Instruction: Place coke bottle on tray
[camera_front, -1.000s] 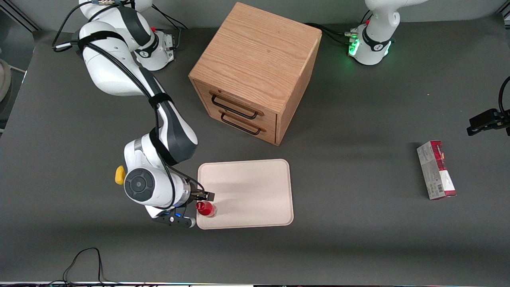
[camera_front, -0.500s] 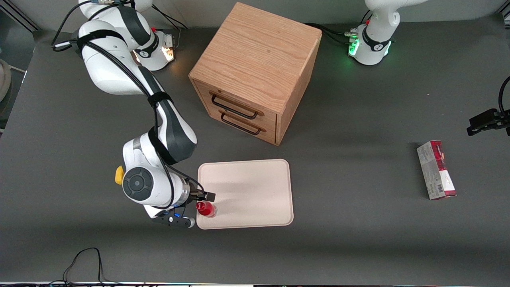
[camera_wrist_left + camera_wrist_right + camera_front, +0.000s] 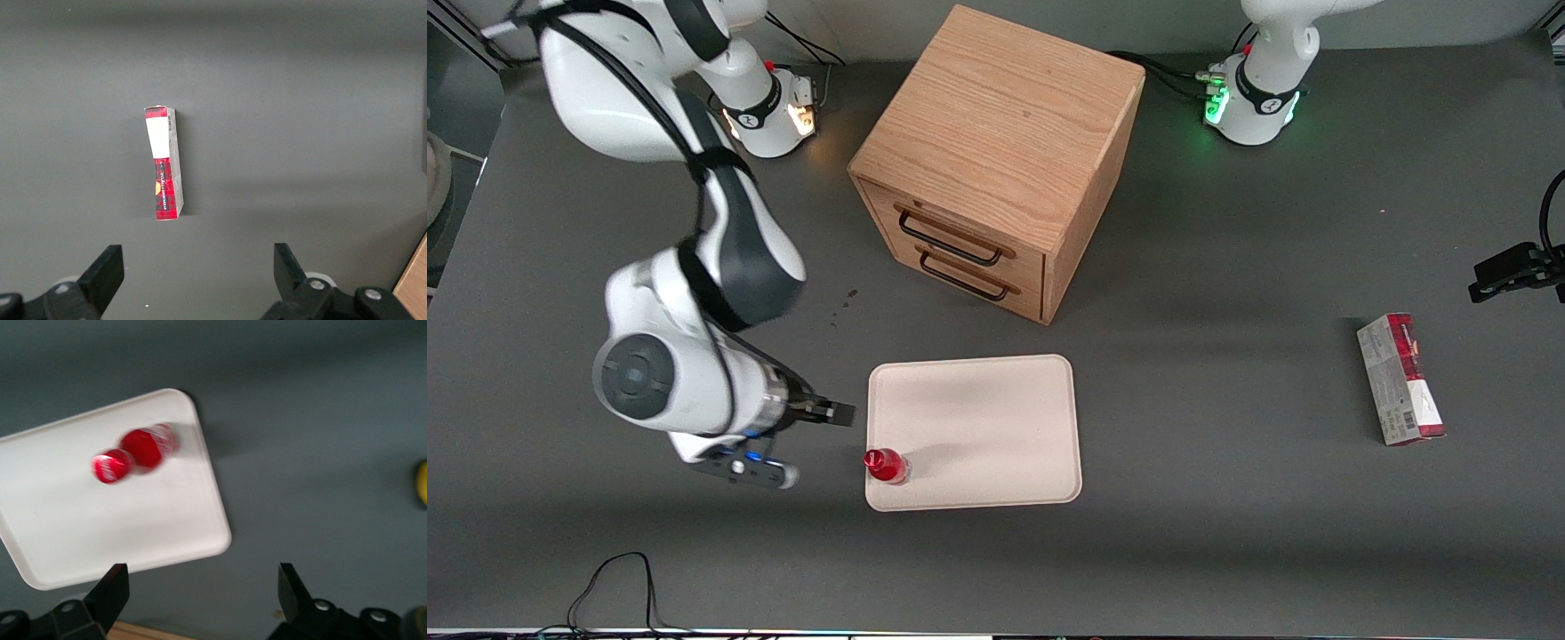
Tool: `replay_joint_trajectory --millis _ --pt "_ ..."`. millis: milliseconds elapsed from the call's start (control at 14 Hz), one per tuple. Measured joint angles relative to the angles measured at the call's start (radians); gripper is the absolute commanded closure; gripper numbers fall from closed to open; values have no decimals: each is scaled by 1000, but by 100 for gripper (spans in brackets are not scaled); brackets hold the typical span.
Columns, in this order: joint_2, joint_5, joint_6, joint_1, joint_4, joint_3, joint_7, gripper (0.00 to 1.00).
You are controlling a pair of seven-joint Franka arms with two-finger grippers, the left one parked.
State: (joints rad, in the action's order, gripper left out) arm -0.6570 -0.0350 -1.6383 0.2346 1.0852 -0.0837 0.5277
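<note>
Front view: coke bottle (image 3: 887, 465), red, upright on the tray (image 3: 996, 418) in the near corner toward the working arm's end; gripper (image 3: 818, 436) beside the tray above the table (image 3: 1227, 533), fingers apart, holding nothing; wooden drawer cabinet (image 3: 996, 160) farther from the camera. Left wrist view: red-and-grey carton (image 3: 165, 163) flat on the table, print unreadable. Right wrist view: bottle (image 3: 137, 453) on the tray (image 3: 100, 533), label blurred, fingers (image 3: 110, 593) spread wide.

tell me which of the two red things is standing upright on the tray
The coke bottle, upright at the tray's corner nearest the open end effector. The red-and-grey carton lies flat on the table toward the parked arm's end.
</note>
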Motion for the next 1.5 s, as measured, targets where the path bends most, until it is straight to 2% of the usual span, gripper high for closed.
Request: replay_joint_trajectory --millis 286,571,857,1214,1500 --pt "302 0 9 -87 327 30 -162 1" --pt "555 0 15 -92 547 98 -290 0" --pt "750 8 14 -91 708 122 -396 0" --pt "804 14 10 -96 747 149 -415 0" --pt "790 14 6 -172 743 91 -417 0"
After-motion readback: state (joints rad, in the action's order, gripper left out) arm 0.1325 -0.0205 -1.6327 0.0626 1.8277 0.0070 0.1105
